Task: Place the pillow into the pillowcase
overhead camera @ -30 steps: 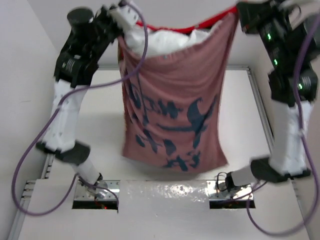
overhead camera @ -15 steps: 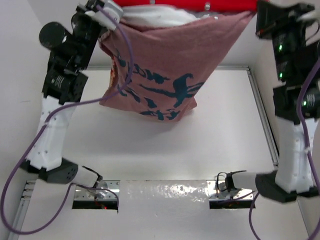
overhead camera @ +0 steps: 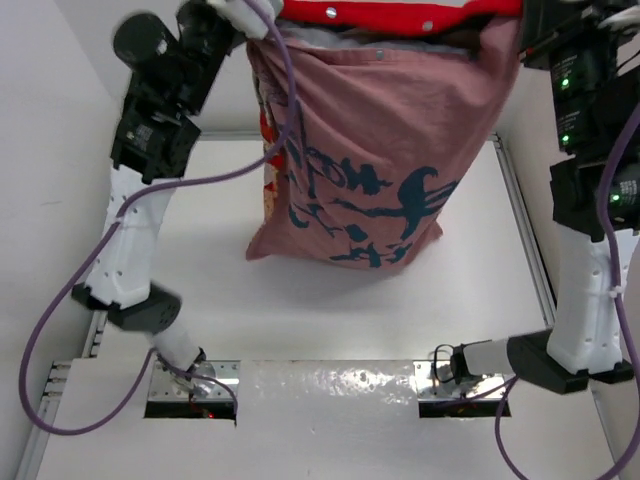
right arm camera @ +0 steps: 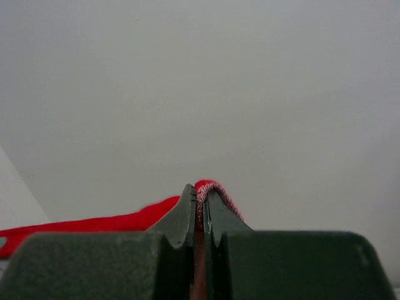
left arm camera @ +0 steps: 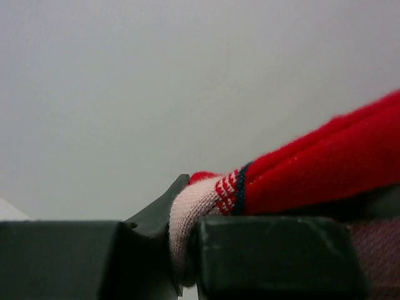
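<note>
Seen from my remote station: at the pillowcase's upper left corner, the left pincer is closed tight on a fold of the hem, red cloth with a pale striped edge bunched between its fingers. A purple cable from that arm loops down across the pillowcase's left edge. The pillowcase hangs in mid-air between the two raised arms. Its faded pink side faces the overhead camera, with dark blue print showing on it, and a bright red rim is stretched across the top. Inside its open mouth, just under the red rim, a pale strip of the pillow shows; the rest of it is hidden in the bulging sack. Under the pillowcase lies the white table; I cannot tell whether the lowest corner touches it. At the pillowcase's upper right corner, the right pincer is clamped nearly closed on a thin red edge of the hem.
</note>
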Robot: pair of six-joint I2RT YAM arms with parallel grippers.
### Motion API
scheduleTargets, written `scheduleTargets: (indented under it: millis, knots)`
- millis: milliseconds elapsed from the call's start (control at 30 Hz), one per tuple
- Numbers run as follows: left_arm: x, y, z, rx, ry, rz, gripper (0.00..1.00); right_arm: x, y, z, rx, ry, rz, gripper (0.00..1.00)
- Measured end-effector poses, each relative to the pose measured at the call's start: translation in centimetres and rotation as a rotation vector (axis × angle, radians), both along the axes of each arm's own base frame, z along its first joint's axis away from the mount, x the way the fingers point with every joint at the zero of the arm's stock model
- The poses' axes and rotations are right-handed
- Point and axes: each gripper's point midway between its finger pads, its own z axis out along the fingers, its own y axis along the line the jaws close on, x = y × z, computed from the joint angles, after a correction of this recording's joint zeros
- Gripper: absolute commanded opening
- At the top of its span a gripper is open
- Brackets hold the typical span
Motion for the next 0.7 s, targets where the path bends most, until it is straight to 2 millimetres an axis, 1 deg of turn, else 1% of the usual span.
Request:
scheduleTargets:
  millis: [33, 100, 133, 167, 200, 233, 300, 333, 367, 433, 500, 533, 600, 667, 700]
  knots:
    - [0.7, -0.1, -1.3, 0.002, 0.021, 0.013, 0.0, 0.3, -0.1, -1.0, -0.002, 0.021, -0.011, 0.0]
    - [1.5, -0.2, -7.0, 0.063, 0.11, 0.029, 0.0, 1.1, -0.6, -4.2, -0.005, 0.073, -0.043, 0.0]
    - [1.7, -0.1, -9.2, 0.09, 0.155, 0.038, 0.0, 1.4, -0.9, -5.2, -0.011, 0.098, -0.059, 0.0]
    - [2.2, -0.5, -10.3, 0.104, 0.192, 0.037, 0.0, 1.7, -1.2, -5.6, -0.018, 0.117, -0.083, 0.0]
    - [3.0, -1.0, -9.9, 0.093, 0.193, 0.036, 0.0, 2.4, -1.6, -5.1, -0.028, 0.12, -0.114, 0.0]
    - [4.3, -1.6, -8.7, 0.069, 0.18, 0.039, 0.0, 2.9, -2.0, -3.9, -0.034, 0.098, -0.141, 0.0]
    - [6.5, -2.7, -4.8, -0.022, 0.066, 0.038, 0.0, 4.0, -3.0, -1.5, -0.048, 0.039, -0.22, 0.0]
    - [7.5, -3.4, -4.0, -0.058, 0.023, 0.035, 0.0, 4.4, -3.7, -0.7, -0.06, 0.016, -0.266, 0.0]
    - [8.4, -3.9, -4.1, -0.074, 0.004, 0.035, 0.0, 4.8, -4.4, -0.5, -0.073, 0.007, -0.316, 0.0]
    - [10.2, -5.1, -5.2, -0.095, -0.01, 0.03, 0.0, 5.3, -5.8, -0.5, -0.114, 0.009, -0.419, 0.0]
    - [12.1, -6.9, -6.5, -0.123, -0.016, 0.008, 0.0, 5.6, -6.7, -0.7, -0.162, 0.024, -0.493, 0.0]
    - [12.9, -7.7, -7.0, -0.142, -0.023, -0.002, 0.0, 5.5, -7.1, -0.5, -0.18, 0.02, -0.522, 0.0]
    - [14.5, -8.8, -8.2, -0.184, -0.026, -0.018, 0.0, 4.7, -7.3, 0.0, -0.203, -0.002, -0.538, 0.0]
    - [15.5, -9.4, -9.3, -0.225, -0.005, -0.038, 0.0, 3.0, -6.7, 0.5, -0.218, -0.028, -0.494, 0.0]
    - [15.8, -9.3, -9.7, -0.249, 0.011, -0.047, 0.0, 2.0, -6.0, 0.9, -0.218, -0.05, -0.441, 0.0]
